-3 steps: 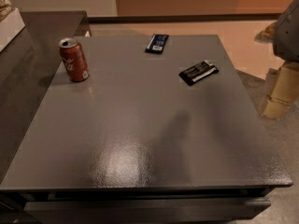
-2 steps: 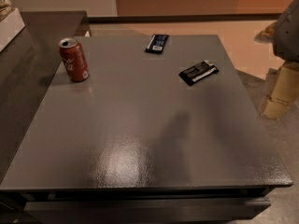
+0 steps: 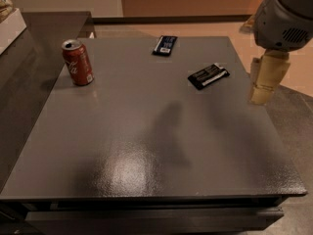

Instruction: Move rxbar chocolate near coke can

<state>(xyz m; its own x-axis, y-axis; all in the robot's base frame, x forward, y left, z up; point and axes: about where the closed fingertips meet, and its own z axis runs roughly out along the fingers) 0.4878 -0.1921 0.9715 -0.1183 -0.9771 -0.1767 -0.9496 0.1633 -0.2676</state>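
Note:
The rxbar chocolate point(image 3: 208, 76), a flat black wrapper with a white stripe, lies at an angle on the grey table point(image 3: 146, 146), right of centre toward the back. The coke can point(image 3: 77, 62), red with a silver top, stands upright near the table's back left edge, far from the bar. My gripper point(image 3: 264, 82) hangs at the right, over the table's right edge, a short way right of the bar and above the table. It holds nothing that I can see.
A dark blue bar wrapper with a white label point(image 3: 165, 45) lies near the table's back edge. A darker counter point(image 3: 29, 38) adjoins the table on the left, with a white box point(image 3: 9, 26) on it. My grey arm housing point(image 3: 286, 13) fills the top right corner.
My arm and gripper have moved left, closer to the rxbar chocolate. The objects on the table have not moved.

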